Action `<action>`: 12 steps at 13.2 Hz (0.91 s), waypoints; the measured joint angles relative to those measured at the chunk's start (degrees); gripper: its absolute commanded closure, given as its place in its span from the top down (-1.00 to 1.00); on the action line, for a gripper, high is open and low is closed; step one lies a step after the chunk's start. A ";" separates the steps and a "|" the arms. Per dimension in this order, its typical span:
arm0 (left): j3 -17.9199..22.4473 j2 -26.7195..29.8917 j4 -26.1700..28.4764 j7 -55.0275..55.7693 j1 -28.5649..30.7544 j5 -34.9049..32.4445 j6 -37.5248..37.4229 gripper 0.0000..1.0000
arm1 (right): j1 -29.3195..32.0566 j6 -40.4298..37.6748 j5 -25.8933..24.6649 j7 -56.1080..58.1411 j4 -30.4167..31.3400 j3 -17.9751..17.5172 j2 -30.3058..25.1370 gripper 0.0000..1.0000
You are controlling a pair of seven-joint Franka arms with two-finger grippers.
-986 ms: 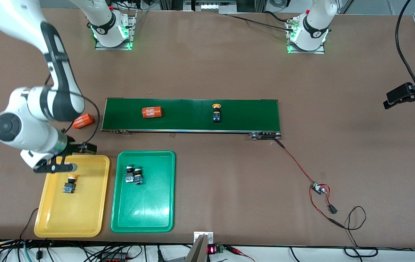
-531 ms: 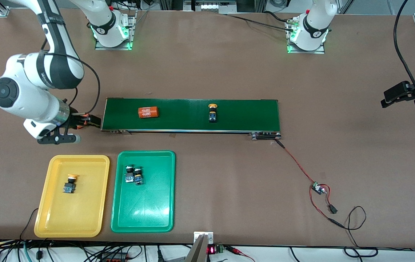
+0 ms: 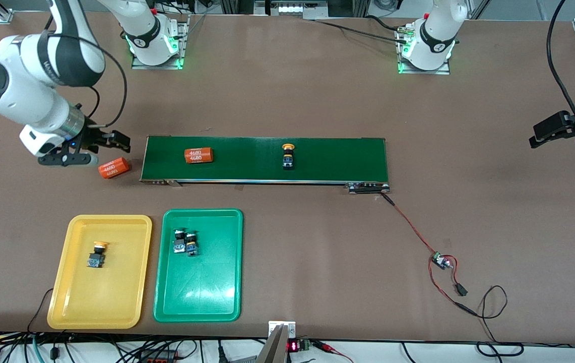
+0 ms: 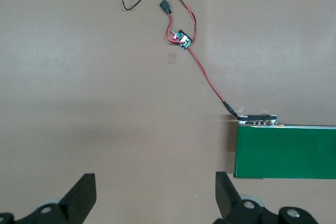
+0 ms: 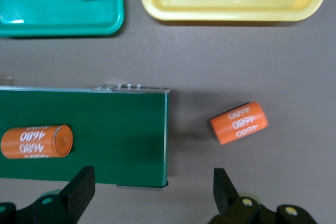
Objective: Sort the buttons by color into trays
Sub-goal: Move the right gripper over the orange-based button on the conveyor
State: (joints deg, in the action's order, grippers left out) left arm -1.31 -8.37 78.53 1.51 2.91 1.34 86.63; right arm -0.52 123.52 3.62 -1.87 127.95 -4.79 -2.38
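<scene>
On the conveyor belt, 1 yellow-capped button lies sideways.

Yellow tray, green tray; dark green belt; orange white-printed cylinders.

Front view: high camera facing both arm bases, looking steeply down; it takes in the whole tabletop, with the conveyor belt at mid-frame.

Left wrist view: looks straight down from well above the tabletop, past the belt's end toward the left arm, where the red wire joins. Shared with the front view: that belt end and the wire.

Right wrist view: looks straight down, closer in, over the belt's other end. Shared with the front view: both orange cylinders and the near edges of the yellow tray and green tray.
</scene>
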 measured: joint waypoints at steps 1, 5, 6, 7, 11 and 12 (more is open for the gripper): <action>0.02 0.00 0.00 0.00 0.06 0.00 0.00 1.00 | 0.76 1.08 0.25 -1.10 2.28 -2.51 -1.48 1.00; 0.11 0.00 0.00 0.00 0.13 0.00 0.00 1.00 | 3.92 2.78 0.46 -13.55 4.34 -18.38 -3.36 1.00; 0.13 0.00 0.00 0.00 0.14 0.00 0.00 1.00 | 4.34 3.00 0.46 -16.74 4.33 -21.66 -3.54 1.00; 0.16 0.00 0.00 0.00 0.14 0.00 0.00 1.00 | 4.56 3.24 0.45 -19.95 4.33 -24.60 -3.61 1.00; 0.38 0.00 0.00 0.04 0.21 0.00 0.00 1.00 | 4.91 6.12 -0.34 -30.27 4.37 -33.58 -3.47 1.00; 0.42 -0.01 0.00 0.04 0.26 0.00 0.00 1.00 | 4.91 6.42 -1.82 -31.71 4.37 -34.65 -3.25 1.00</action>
State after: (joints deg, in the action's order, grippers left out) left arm -0.89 -8.37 78.53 1.55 3.16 1.34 86.63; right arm 4.40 129.94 1.80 -33.58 132.32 -39.44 -5.63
